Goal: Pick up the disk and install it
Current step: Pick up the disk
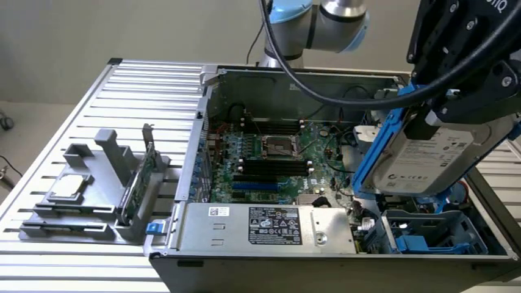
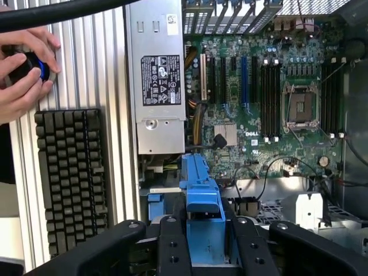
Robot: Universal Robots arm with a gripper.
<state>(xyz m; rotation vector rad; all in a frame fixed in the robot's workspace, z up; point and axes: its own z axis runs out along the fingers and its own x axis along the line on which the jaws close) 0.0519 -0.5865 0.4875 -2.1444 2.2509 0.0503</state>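
Closest to the exterior camera, at two o'clock in that view, the black claw (image 1: 443, 119) hangs from the robot arm (image 1: 326, 21) and pinches the disk (image 1: 431, 162) by its upper end, with its jaws pressed against it. The disk is lifted clear of the surface (image 1: 73, 271) and stands nearly upright with a slight tilt. Its white label faces the camera and a blue rail runs down its edge. It sits at three o'clock, over the corner of the open computer case (image 1: 213, 116). Right under it, at five o'clock, is a blue-lined drive bay (image 1: 427, 239). I cannot tell whether the disk's lower edge touches that bay.

Inside the case, the motherboard (image 1: 273, 159) lies at the centre. The silver power supply (image 1: 269, 227) with its black label sits at six o'clock. At eight o'clock a grey holder (image 1: 102, 162) rests on the slatted surface just beside the case. A small square silver chip (image 1: 70, 186) lies flat on it. A green circuit card (image 1: 136, 189) stands on edge on the side nearest the case.

In the wrist view the claw (image 2: 204, 244) flanks the blue rail of the disk (image 2: 201, 190). Beyond it are the motherboard (image 2: 270, 98) and the power supply (image 2: 160, 75). A black keyboard (image 2: 72, 178) lies on the surface beside the case. A person's hand (image 2: 20, 95) is wrapped round a black and blue knob (image 2: 33, 66) just past the keyboard's end.
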